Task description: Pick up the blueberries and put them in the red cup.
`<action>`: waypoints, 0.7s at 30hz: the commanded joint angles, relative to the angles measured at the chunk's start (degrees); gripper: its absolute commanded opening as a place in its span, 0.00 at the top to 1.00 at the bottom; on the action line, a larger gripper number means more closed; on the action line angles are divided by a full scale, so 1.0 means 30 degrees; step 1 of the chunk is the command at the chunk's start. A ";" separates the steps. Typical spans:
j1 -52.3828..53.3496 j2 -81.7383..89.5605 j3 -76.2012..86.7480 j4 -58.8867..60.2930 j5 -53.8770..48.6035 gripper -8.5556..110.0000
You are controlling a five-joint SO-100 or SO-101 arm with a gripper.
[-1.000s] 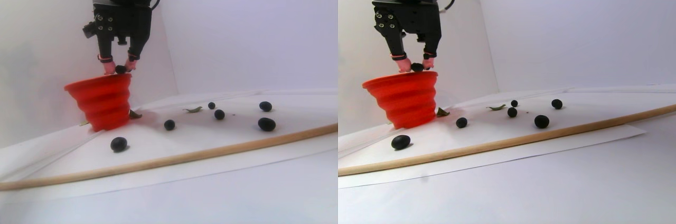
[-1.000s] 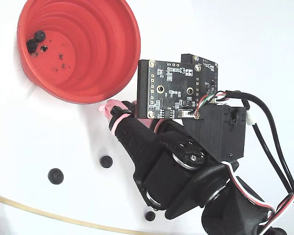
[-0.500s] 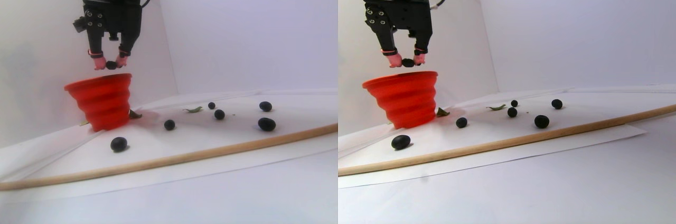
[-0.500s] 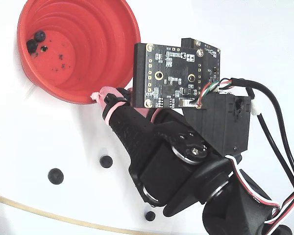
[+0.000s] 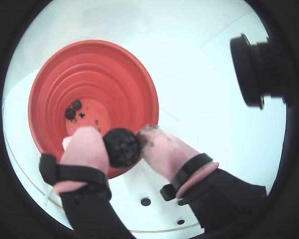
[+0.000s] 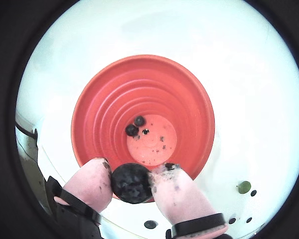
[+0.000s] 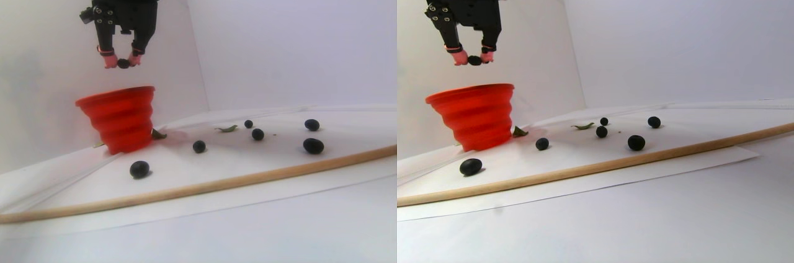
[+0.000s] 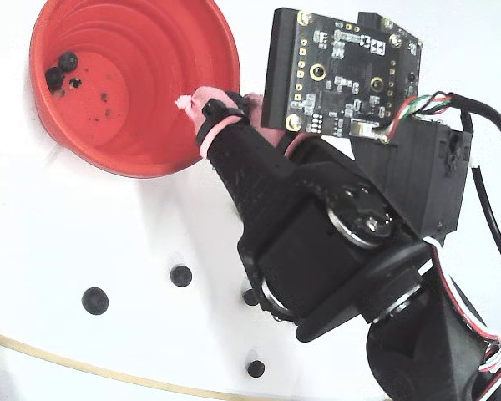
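My gripper is shut on one dark blueberry, pinched between its pink fingertips. In the stereo pair view the gripper hangs well above the mouth of the red cup. Both wrist views look down into the cup, with the held blueberry over its near rim. Two blueberries lie on the speckled bottom of the cup. Several more blueberries lie loose on the white sheet to the right of the cup. In the fixed view the arm hides the held berry, and one pink fingertip shows over the cup's wall.
A long wooden rod lies across the front of the sheet. Small green leaves lie among the berries and beside the cup's base. White walls stand close behind the cup. Four loose berries show below the cup in the fixed view.
The gripper has risen with the blueberry from the cup's rim to well above it. It has also shifted further over the cup's opening. The loose berries have not moved.
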 commanded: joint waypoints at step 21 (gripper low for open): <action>-0.0557 -0.1553 -0.2256 -0.2578 -0.0059 0.77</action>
